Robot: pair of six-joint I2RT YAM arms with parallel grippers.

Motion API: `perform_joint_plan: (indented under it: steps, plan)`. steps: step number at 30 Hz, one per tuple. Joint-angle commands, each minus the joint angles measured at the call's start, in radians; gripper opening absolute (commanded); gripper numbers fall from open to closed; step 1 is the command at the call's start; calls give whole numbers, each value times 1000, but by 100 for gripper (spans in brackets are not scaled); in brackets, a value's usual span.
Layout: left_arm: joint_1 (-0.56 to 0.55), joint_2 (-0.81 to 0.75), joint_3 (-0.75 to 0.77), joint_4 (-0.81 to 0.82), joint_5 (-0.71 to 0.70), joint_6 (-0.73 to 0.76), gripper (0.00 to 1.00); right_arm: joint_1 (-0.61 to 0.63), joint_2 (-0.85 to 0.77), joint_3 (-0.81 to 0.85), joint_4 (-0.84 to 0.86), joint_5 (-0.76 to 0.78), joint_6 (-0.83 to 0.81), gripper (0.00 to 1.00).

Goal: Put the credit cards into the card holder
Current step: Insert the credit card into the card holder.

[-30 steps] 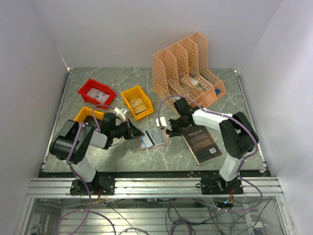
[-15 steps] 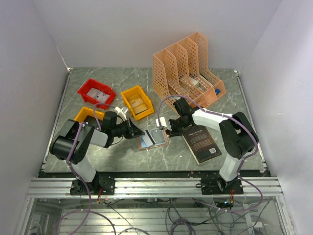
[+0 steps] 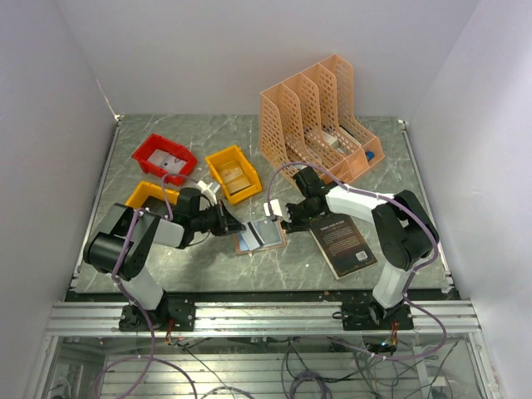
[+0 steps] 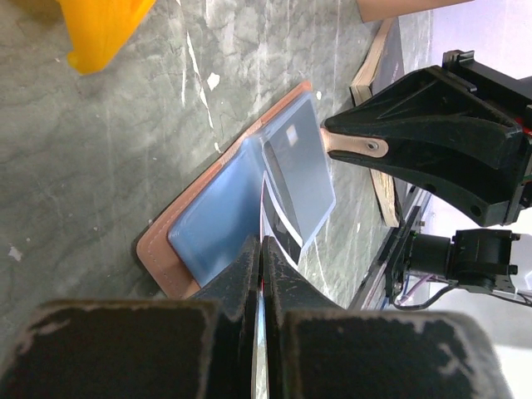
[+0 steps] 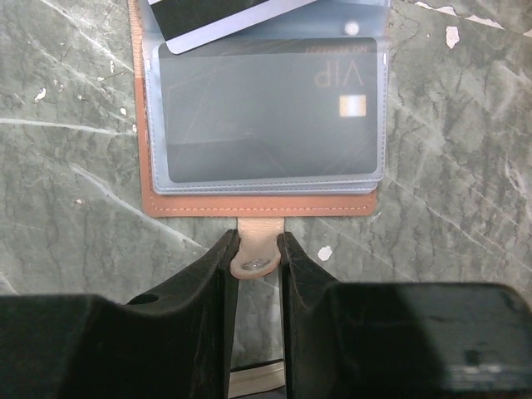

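left fingers (image 4: 237,278) pinching credit card (image 4: 281,223) | right fingers (image 5: 199,283) pinching card holder (image 5: 258,204) tab

Top edge is cropping card holder (image 5: 258,204) and striped credit card (image 5: 224,17); left gripper (image 4: 263,249) is holding that card.

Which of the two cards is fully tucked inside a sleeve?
The dark VIP card, flat under the clear sleeve; the striped card sticks out askew.

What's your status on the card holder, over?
Left gripper shut on a thin pale black-striped card, tip at the open salmon-pink leather-like card holder. Right gripper shut on its tan snap tab. Nothing seen in the way.
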Motion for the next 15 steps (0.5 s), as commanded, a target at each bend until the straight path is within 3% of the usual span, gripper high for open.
perform_joint_plan:
  steps: [1,15]
  plan:
    - [-8,-37,36,-88,-55,77,7,15,21,7,-17,-12,7,21]
    - [-8,-13,74,-64,-50,72,7,17,22,9,-19,-12,6,21]
